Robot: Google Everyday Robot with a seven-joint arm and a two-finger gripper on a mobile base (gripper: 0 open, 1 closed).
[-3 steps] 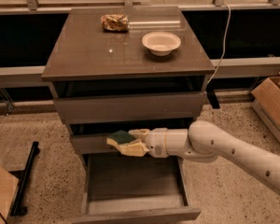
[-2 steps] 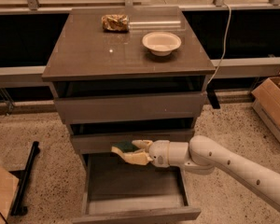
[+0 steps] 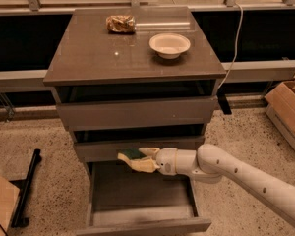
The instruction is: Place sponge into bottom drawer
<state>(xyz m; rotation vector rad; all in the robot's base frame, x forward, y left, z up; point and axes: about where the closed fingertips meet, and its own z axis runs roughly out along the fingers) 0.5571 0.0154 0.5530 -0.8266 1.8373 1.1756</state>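
- Hand (image 3: 135, 158): over the back of the open bottom drawer (image 3: 137, 215), just in front of the middle drawer's front, closed about the sponge (image 3: 132, 154). A dark green patch of the sponge shows between the fingers, and its pale yellow part past the fingertips.
- Arm (image 3: 246, 178): cut off at the lower right corner.
- Bottom drawer: rear of the tray hidden by hand and arm; front panel clipped by the lower edge.
- Cardboard box (image 3: 285, 109): cut by the right edge.
- Packet (image 3: 120, 23) on the surface (image 3: 88, 58): print too blurred to read.
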